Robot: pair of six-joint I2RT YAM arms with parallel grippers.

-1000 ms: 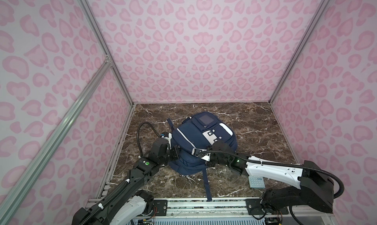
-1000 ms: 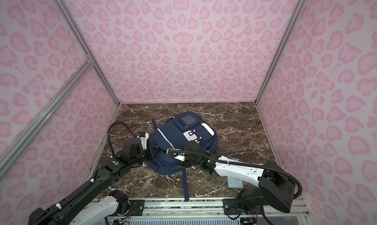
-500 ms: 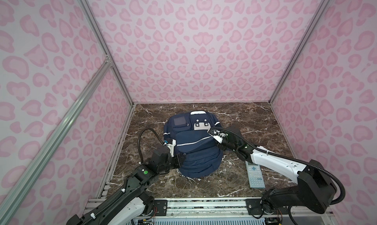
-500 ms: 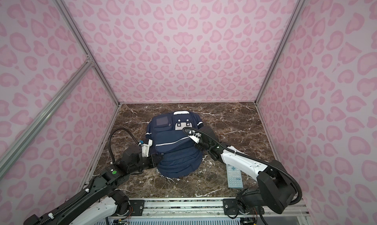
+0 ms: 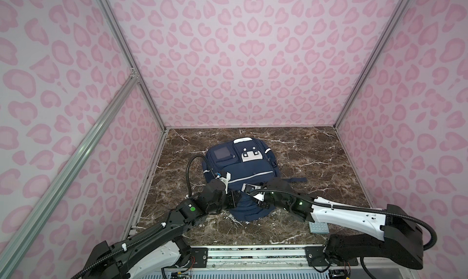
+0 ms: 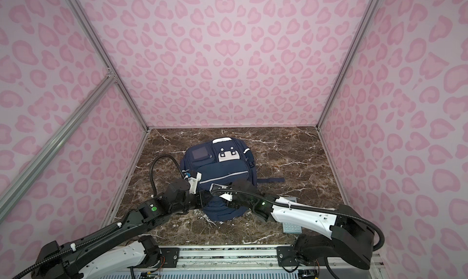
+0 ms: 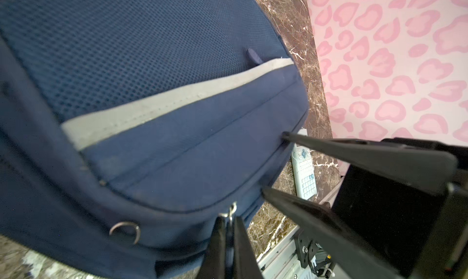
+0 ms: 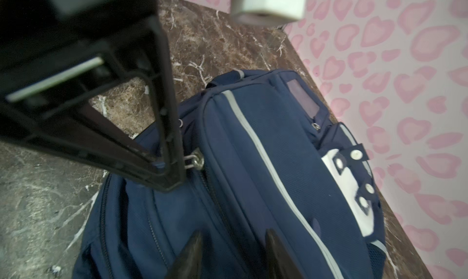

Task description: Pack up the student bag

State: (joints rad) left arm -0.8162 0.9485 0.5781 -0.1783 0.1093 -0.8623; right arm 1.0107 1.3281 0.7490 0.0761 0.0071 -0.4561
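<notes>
While the bag point(image 5: 243, 169) lies flat in the middle of the table point(image 5: 316, 158), pockets up, its long axis runs from the arms toward the back wall, handle patch point(image 5: 243, 140) farthest. Left gripper point(image 7: 229, 222) is clamped on a zip pull point(image 8: 195, 161) at the near left corner. Right gripper point(image 8: 231, 238) hangs just over the same end, jaws apart, holding nothing. The zip probably has to travel along its seam. Zips in view look shut, contents hidden. A calculator point(image 5: 318, 227) lies outside, beside the right arm.
</notes>
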